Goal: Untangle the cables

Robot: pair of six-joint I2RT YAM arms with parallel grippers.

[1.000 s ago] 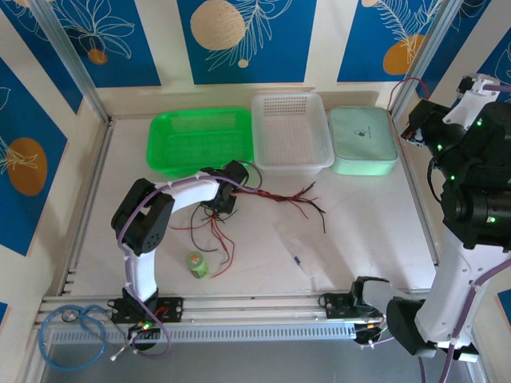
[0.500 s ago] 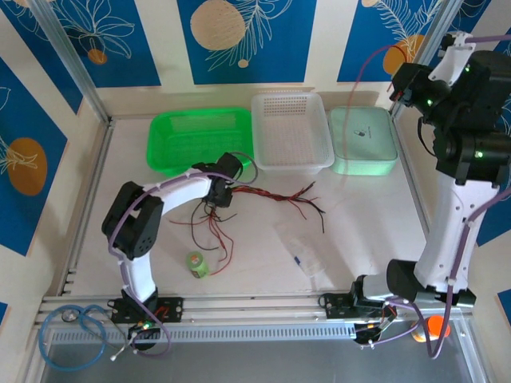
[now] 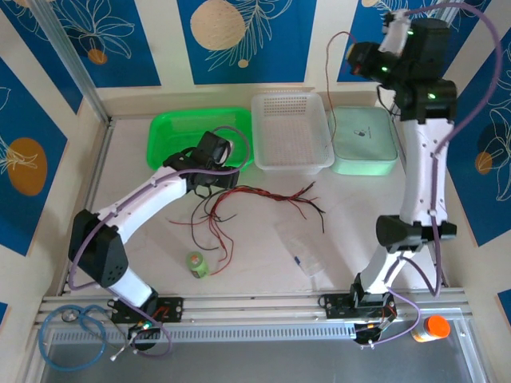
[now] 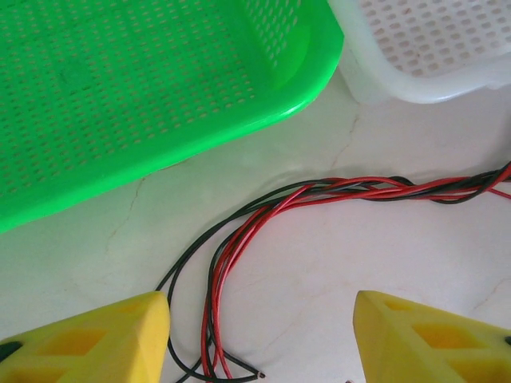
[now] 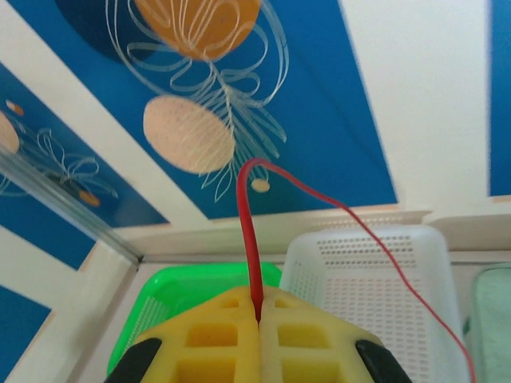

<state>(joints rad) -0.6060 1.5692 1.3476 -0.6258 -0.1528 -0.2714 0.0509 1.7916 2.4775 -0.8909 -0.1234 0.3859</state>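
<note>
Clamping a hair-thin red wire (image 5: pixel 243 207), right gripper (image 5: pixel 258 323) aloft, left gripper (image 4: pixel 259 335) spread over red-and-black cables (image 4: pixel 351 190), braid-like twist clear from left wrist, perforated green basket (image 4: pixel 303 80) adjacent

On table (image 3: pixel 359 231): cables (image 3: pixel 263 195) before left basket (image 3: pixel 200 113) and middle basket (image 3: pixel 291 165); bottle (image 3: pixel 196 264) nearer front.

Overhead wide; wrists close; green basket (image 3: pixel 184 140) shared.

Blue wall panels (image 3: pixel 279 56) with white leaf drawings, pale marbled tabletop (image 3: pixel 367 231), aluminium frame post (image 3: pixel 73 68), even light
</note>
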